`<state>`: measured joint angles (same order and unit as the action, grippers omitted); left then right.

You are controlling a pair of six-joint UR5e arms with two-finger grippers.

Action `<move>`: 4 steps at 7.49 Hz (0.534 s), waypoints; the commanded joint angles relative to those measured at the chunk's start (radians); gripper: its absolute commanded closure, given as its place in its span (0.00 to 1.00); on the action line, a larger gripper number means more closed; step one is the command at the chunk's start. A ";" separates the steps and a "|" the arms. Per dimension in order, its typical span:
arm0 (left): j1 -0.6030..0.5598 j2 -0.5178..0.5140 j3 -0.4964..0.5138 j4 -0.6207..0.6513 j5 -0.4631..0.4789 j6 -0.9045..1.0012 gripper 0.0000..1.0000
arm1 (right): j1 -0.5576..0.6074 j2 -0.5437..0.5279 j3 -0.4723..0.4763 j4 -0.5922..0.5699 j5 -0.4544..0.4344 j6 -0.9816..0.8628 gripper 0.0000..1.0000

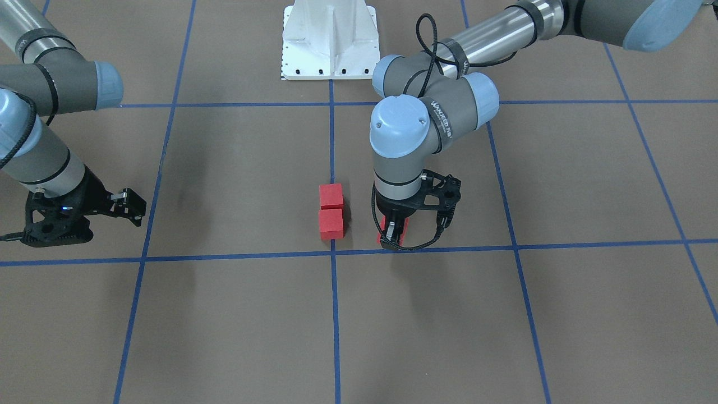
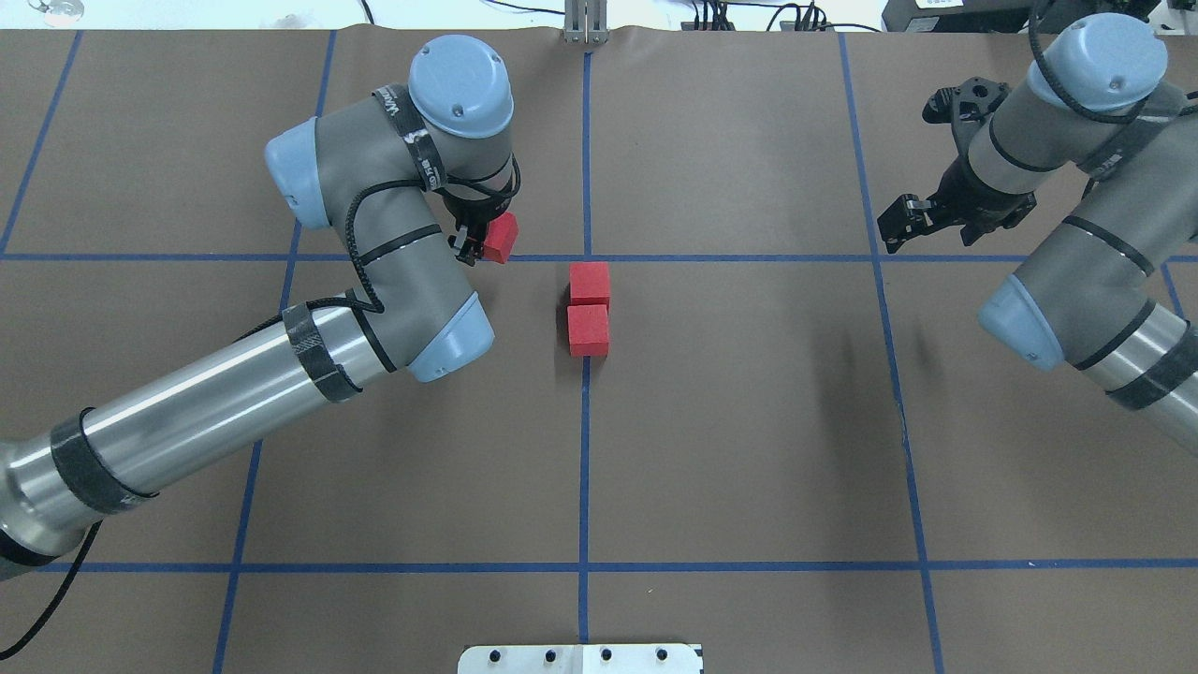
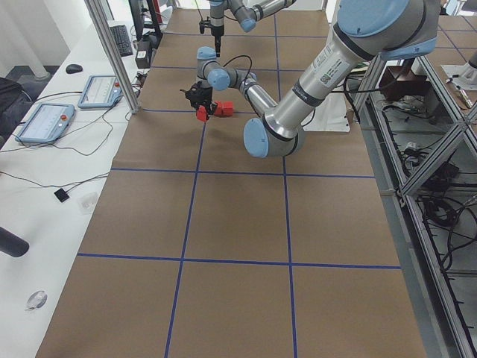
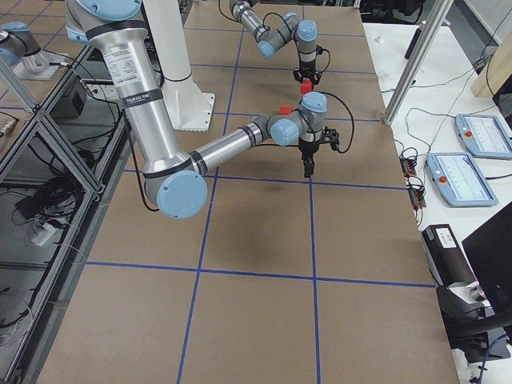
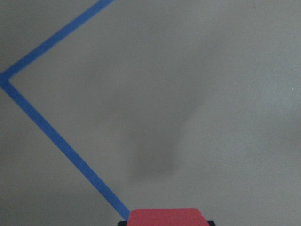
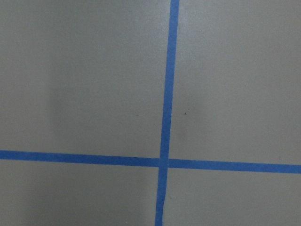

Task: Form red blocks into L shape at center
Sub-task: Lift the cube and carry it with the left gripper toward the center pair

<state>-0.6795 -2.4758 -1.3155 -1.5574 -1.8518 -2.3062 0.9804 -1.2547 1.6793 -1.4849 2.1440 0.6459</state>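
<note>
Two red blocks (image 1: 331, 196) (image 1: 331, 223) lie touching in a short row along the blue line, just on the robot's side of the center crossing (image 1: 333, 253). In the overhead view they lie (image 2: 590, 284) (image 2: 588, 330) below that crossing (image 2: 587, 257). My left gripper (image 1: 392, 234) points down and is shut on the third red block (image 2: 501, 237), just left of the row and slightly above the surface. That block fills the bottom edge of the left wrist view (image 5: 167, 216). My right gripper (image 1: 134, 209) is open and empty, far to the right (image 2: 900, 225).
The white robot base plate (image 1: 330, 39) stands at the table's robot side. The right wrist view shows only another tape crossing (image 6: 163, 162). Tablets lie on the white table across from the robot, behind metal frame posts (image 3: 112, 52).
</note>
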 commanded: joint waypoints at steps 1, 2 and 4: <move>0.028 -0.017 0.056 0.014 0.000 -0.125 1.00 | 0.111 -0.076 0.023 0.000 0.086 -0.183 0.01; 0.028 -0.021 0.059 0.014 -0.004 -0.125 1.00 | 0.145 -0.098 0.036 -0.003 0.089 -0.231 0.01; 0.035 -0.029 0.074 0.011 -0.033 -0.127 1.00 | 0.152 -0.104 0.046 -0.002 0.090 -0.239 0.01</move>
<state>-0.6502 -2.5021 -1.2512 -1.5446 -1.8620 -2.4288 1.1228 -1.3528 1.7159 -1.4866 2.2309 0.4198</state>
